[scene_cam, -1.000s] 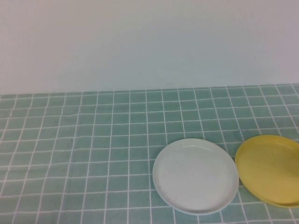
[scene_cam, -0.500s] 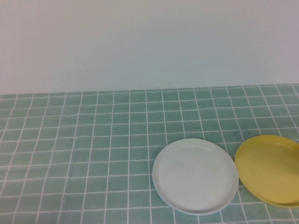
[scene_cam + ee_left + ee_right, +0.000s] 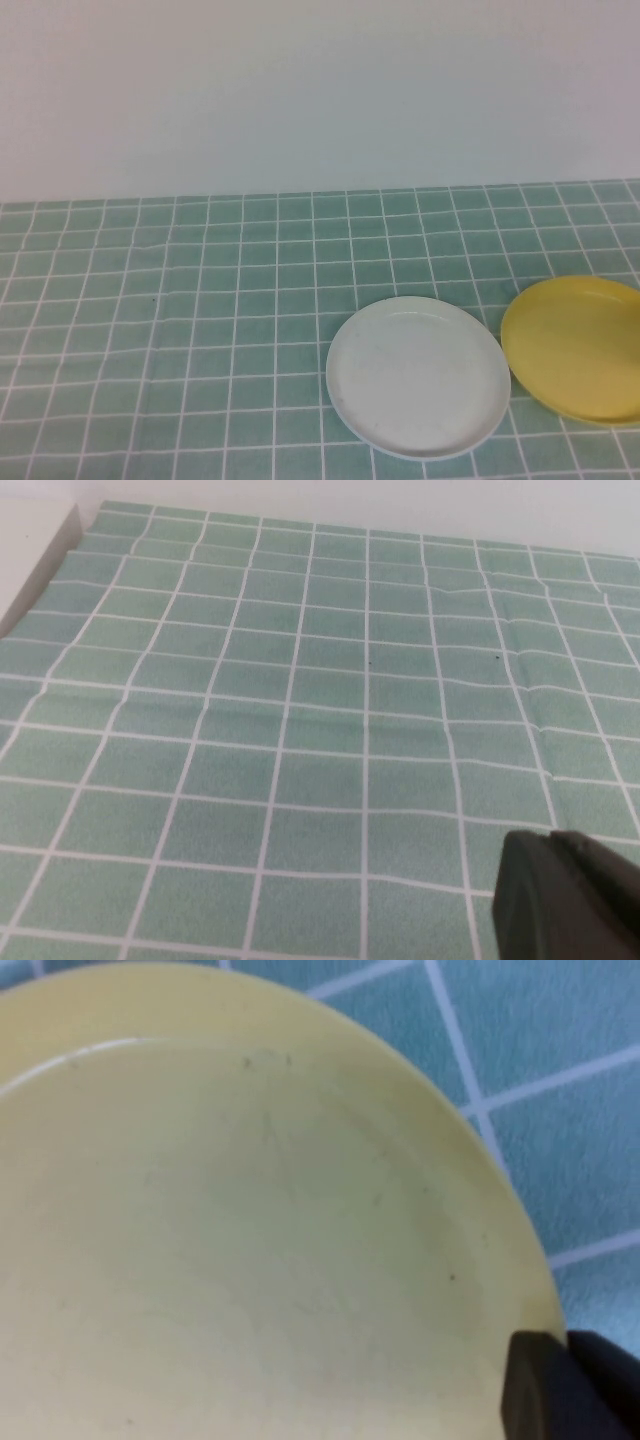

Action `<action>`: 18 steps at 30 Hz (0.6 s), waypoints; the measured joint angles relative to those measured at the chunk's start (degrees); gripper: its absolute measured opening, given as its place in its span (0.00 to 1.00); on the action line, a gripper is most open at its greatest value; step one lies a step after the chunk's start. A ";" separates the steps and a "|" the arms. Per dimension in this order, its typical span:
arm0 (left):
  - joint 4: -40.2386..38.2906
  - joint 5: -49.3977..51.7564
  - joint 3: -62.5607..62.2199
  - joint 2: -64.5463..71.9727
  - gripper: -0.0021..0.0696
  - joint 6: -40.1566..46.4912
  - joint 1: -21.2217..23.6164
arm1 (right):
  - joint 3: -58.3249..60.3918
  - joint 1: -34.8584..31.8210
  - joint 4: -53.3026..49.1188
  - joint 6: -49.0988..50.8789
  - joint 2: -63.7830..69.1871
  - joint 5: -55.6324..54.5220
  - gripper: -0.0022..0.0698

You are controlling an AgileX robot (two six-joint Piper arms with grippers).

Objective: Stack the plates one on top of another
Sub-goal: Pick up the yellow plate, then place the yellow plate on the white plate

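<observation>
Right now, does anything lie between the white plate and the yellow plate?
Nothing: in the high view only a thin strip of green checked cloth separates the white plate and yellow plate.

High camera: shows me none of my arms or grippers.
Left gripper [image 3: 570, 895]: all I get from its wrist camera is a dark, near-black block at the corner of the frame.
Left gripper surface: matte, like moulded plastic, with a rounded corner and a faint seam running along the top.
Right gripper [image 3: 565, 1385]: again one dark piece at the frame's corner, black to charcoal.
Right gripper shape: blunt, squared tip with a vertical groove splitting it into two parts.
Cables, screws, markings: none that I can make out.
</observation>
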 joint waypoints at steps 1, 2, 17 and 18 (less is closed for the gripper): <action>0.00 0.00 0.00 0.00 0.03 0.00 0.00 | 0.00 0.00 0.00 0.00 -0.98 -0.12 0.05; 0.00 0.00 0.00 0.00 0.03 0.00 0.00 | -0.12 0.00 0.00 0.00 -2.13 -0.12 0.05; 0.00 0.00 0.00 0.00 0.03 0.00 0.00 | -9.62 0.00 0.53 0.00 -22.01 6.26 0.04; 0.00 0.00 0.00 0.00 0.03 0.00 0.00 | -10.00 0.00 0.82 0.00 -22.71 6.97 0.04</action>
